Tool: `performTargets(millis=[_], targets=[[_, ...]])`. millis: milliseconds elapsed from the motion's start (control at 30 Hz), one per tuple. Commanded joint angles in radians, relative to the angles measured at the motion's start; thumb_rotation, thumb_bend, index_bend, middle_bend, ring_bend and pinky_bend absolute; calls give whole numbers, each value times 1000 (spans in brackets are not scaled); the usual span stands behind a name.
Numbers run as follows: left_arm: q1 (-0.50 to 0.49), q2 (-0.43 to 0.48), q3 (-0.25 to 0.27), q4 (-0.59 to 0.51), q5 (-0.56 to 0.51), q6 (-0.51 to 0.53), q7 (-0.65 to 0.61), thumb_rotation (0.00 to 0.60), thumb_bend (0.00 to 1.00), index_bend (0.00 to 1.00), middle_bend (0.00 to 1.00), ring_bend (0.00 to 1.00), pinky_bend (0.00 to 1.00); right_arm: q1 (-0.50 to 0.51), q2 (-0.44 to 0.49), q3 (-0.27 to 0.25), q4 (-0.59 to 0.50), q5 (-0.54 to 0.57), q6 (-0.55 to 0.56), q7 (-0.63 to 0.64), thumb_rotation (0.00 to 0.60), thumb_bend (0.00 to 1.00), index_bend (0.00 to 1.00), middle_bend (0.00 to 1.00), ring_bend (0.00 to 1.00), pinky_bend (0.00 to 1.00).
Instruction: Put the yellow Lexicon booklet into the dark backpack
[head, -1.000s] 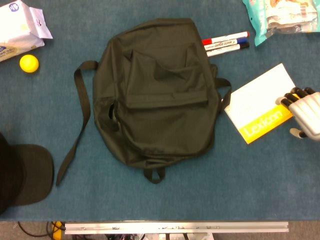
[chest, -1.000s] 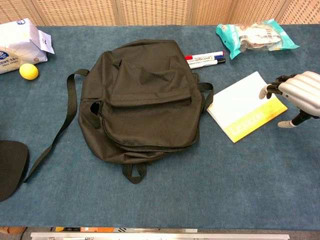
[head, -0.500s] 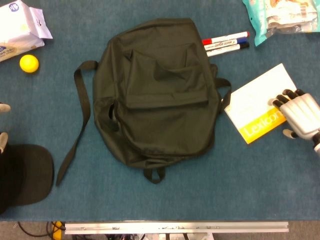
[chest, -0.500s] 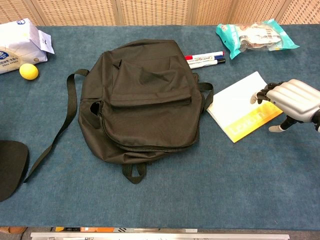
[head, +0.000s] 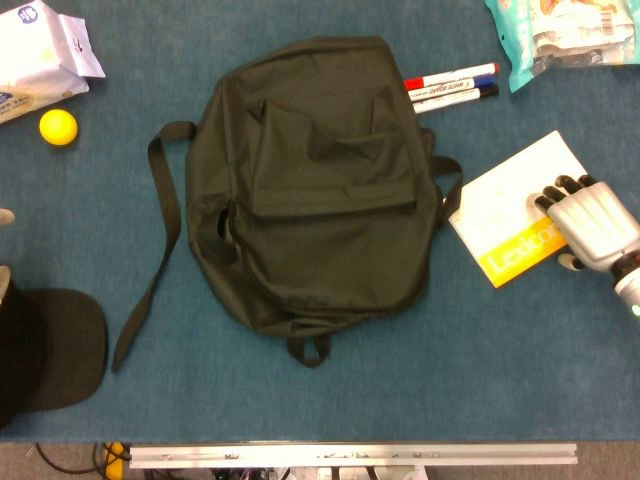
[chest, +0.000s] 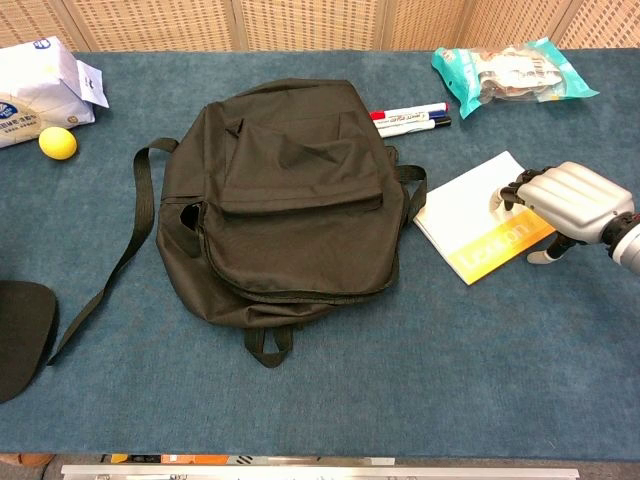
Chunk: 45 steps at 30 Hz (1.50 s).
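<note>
Right robot hand (head: 590, 222) had slid further onto booklet (head: 505, 215), fingers bent down upon it, nothing gripped, backpack (head: 315, 180) closed on table (head: 420, 380).

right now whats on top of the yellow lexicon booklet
The right hand lies over the right end of the Lexicon booklet, fingers bent down on its cover. The booklet lies flat on the table. The hand covers that corner, but has no grip there yet.

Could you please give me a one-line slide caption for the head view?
Right hand rests on the Lexicon booklet, beside the shut backpack.
</note>
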Motion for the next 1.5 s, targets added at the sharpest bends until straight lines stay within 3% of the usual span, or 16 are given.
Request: performTargets(millis=[33,233,333,667,1000,1233,1367,1500], targets=[[0,0,-1,2,-2,0,-2,600,293,299,282,206,219,5,-5,1,5,6,-3,0,600,0,307,369,236,341],[1,1,-3,4,-5,1,-8,600,293,300,282,206,219,14,-4,6,-2,20,-7,6,600,11,307,369,236,341],[2,0,-2,9,-7,0,-12,600,293,299,282,206,219,18,-1,7,-6,24,-7,8,600,84,307,369,236,341],[3,-1,-4,16,-11,-1,-18,600,293,299,282,206,219,29,-10,5,0,29,-4,13,600,161,307,374,236,342],[0,-1,-7,18,-13,-4,-22,600,293,299,282,206,219,43,-29,18,27,23,16,53,600,386,307,405,254,348],[0,2,-10,20,-14,-3,-37,600,294,299,282,206,218,61,-50,46,35,25,42,64,600,421,313,417,266,359],[-1,5,-9,20,-15,-7,-45,600,293,300,282,206,219,74,-63,63,38,36,42,54,600,525,339,422,267,363],[0,8,-11,20,-19,-7,-52,600,293,300,282,206,219,84,-81,73,47,49,40,41,600,547,373,437,270,368]])
